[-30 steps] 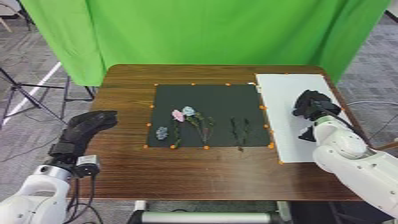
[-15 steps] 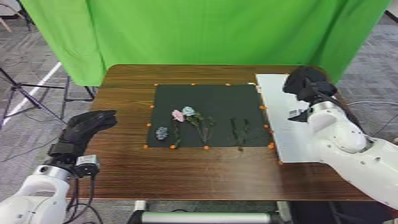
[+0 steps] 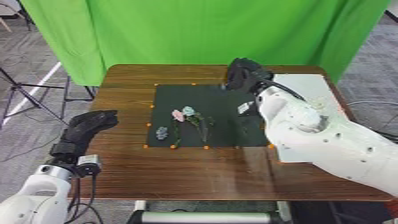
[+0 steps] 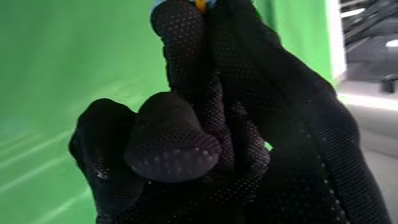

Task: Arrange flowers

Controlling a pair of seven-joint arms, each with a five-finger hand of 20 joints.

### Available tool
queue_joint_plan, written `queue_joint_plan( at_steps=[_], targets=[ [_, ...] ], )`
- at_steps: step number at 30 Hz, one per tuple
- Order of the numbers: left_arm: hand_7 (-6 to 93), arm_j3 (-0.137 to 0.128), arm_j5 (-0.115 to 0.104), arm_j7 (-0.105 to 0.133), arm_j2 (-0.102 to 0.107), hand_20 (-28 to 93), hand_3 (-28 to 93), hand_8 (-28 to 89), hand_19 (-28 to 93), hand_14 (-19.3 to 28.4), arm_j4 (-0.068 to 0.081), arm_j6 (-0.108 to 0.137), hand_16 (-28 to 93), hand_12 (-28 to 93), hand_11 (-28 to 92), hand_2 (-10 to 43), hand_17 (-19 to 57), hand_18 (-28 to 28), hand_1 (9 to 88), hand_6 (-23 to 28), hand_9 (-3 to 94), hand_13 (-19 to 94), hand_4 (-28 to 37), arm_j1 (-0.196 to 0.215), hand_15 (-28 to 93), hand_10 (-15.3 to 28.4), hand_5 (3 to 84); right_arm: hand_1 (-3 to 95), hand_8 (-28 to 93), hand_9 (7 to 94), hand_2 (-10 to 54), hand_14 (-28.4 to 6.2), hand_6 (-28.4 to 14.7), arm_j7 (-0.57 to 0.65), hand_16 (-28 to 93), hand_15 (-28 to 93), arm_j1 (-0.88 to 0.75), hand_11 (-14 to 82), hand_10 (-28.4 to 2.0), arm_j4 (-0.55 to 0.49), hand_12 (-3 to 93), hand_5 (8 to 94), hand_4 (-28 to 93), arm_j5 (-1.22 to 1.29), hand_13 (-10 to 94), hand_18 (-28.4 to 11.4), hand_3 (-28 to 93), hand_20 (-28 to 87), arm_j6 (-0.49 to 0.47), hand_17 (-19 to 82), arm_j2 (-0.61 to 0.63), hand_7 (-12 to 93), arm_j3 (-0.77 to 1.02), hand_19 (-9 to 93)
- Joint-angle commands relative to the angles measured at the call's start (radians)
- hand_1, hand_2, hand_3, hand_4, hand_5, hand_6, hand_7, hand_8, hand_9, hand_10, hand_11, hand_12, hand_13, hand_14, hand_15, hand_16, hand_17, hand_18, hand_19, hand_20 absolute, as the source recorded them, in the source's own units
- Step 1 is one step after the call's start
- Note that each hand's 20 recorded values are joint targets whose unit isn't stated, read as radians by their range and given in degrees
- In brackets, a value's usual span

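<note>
Now leftward, right robot hand (image 3: 246, 73) (pinching something blue-orange (image 4: 202, 4)), by black mat (image 3: 174, 93)

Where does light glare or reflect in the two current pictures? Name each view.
Head view: faint pale sheen on the brown wooden table; right wrist view: bright strip of glare beyond the black-gloved right hand, pale streaks across the green cloth curtain.

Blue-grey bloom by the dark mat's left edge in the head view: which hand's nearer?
Left. The left hand is left of the bloom, off the mat; the right hand is by the mat's far right corner.
</note>
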Motion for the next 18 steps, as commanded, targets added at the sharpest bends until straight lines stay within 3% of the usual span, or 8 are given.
queue_joint_plan(
  at_steps=[1,7,11,14,18],
  targets=[
    [19.9,-0.007,-0.007,-0.008,-0.007,12,58,-9,16,18.1,-0.003,0.001,-6,10,25,7.6,4.0,9.6,42.5,2.2,48.1,38,-12.1,0.010,24,14.6,51.2,64.3,9,87.9,-9.5,-1.5,0.9,-0.005,33,69,-0.012,7.6,-8.4,0.016,43.5,80.7,-18,0.055,87,-14.0,55,64,-0.053,63,-0.086,20,-0.037,93],
    [19.9,-0.003,-0.004,-0.010,-0.007,12,58,-9,16,18.1,-0.003,-0.011,-6,10,25,7.7,4.0,9.6,42.4,2.2,48.1,38,-12.2,0.008,24,14.5,51.2,64.0,9,87.9,-9.5,-1.6,0.9,0.003,33,70,-0.014,6.9,-8.6,0.050,42.5,80.6,-18,0.065,87,-14.0,56,65,-0.067,62,-0.121,19,-0.048,93],
    [19.8,-0.024,-0.007,-0.004,-0.018,12,58,-9,16,18.1,-0.018,0.006,-6,10,25,7.6,4.0,9.6,42.3,2.2,48.2,38,-12.2,0.056,24,14.6,51.2,63.8,9,87.8,-9.5,-1.6,1.1,0.000,33,70,0.014,6.9,-8.6,0.072,42.4,80.6,-18,0.079,87,-14.1,55,65,-0.080,62,-0.142,19,-0.085,93],
    [19.8,-0.012,-0.006,-0.008,-0.019,12,58,-9,16,18.1,-0.008,0.000,-6,10,25,7.6,4.0,9.7,42.3,2.2,48.1,38,-12.2,0.048,24,14.6,51.3,63.8,9,87.7,-9.5,-1.7,1.1,0.001,33,70,0.004,6.8,-8.7,0.074,42.3,80.5,-18,0.069,86,-14.1,55,65,-0.074,62,-0.145,19,-0.082,93],
    [19.8,0.003,-0.006,-0.007,-0.019,12,58,-9,16,18.1,-0.005,-0.004,-6,10,25,7.6,4.0,9.7,42.4,2.2,48.1,38,-12.3,0.038,24,14.6,51.3,63.7,9,87.4,-9.5,-1.8,1.1,0.000,33,70,-0.006,6.6,-9.5,0.084,42.4,80.4,-18,0.074,86,-14.1,55,65,-0.083,62,-0.154,19,-0.076,93]
  ],
)
